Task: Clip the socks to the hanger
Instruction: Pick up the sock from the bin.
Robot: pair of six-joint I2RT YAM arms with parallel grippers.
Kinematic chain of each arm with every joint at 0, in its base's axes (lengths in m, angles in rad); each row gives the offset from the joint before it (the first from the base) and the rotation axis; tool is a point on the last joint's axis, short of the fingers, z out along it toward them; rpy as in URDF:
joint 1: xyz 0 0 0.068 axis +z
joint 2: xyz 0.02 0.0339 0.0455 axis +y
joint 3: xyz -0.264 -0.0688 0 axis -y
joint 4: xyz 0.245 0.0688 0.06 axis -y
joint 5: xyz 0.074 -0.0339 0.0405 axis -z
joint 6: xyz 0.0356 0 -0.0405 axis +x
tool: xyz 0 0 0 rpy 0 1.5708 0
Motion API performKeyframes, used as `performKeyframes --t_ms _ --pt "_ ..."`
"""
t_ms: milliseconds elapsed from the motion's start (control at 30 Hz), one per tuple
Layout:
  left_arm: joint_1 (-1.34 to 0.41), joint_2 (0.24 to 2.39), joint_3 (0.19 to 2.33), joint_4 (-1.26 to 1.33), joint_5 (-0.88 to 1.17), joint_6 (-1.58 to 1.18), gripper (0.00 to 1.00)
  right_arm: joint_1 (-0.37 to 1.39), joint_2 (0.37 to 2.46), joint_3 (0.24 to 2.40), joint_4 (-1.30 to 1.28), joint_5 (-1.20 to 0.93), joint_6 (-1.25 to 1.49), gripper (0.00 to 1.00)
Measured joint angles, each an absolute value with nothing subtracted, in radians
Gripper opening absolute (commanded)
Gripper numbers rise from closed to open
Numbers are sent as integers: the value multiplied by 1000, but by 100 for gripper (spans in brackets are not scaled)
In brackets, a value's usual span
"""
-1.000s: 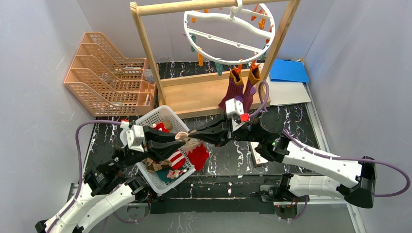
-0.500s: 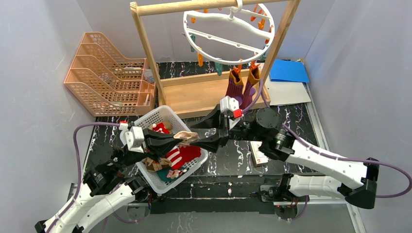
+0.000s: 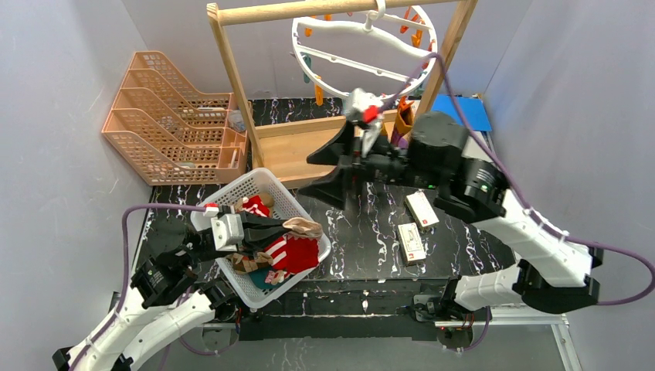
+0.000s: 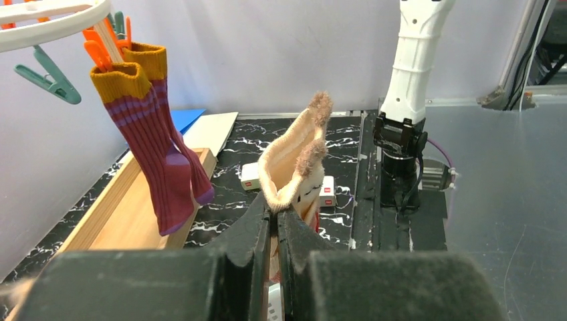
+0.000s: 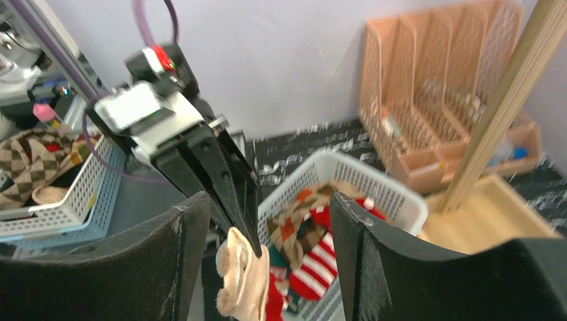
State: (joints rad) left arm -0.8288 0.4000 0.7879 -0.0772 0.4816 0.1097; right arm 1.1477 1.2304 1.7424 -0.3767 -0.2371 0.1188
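Up and away goes the right gripper [image 3: 326, 175], jaws now apart, close under the hanger [image 3: 363, 54]. Over the basket [image 3: 239, 184] the left gripper [image 3: 282, 226] pinches the cream sock [image 3: 303, 226], its free end pointing toward the right arm, well short of the hanger.

Light's even and diffuse from overhead, no glare, only soft shadows on the table [image 3: 371, 232]. Top view is sharp. Right wrist view has motion blur, orange trays [image 5: 428, 100] smeared. Left gripper [image 4: 273, 212] near lens: dark, soft.
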Motion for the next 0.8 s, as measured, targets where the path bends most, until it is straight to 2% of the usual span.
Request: performKeyframes --t_ms 300,800 --pt "-829 448 804 -89 514 155 0 1149 1428 1862 -706 -242 181 65" --pt "-829 448 812 -115 507 184 0 1163 1439 1937 -869 -249 191 63"
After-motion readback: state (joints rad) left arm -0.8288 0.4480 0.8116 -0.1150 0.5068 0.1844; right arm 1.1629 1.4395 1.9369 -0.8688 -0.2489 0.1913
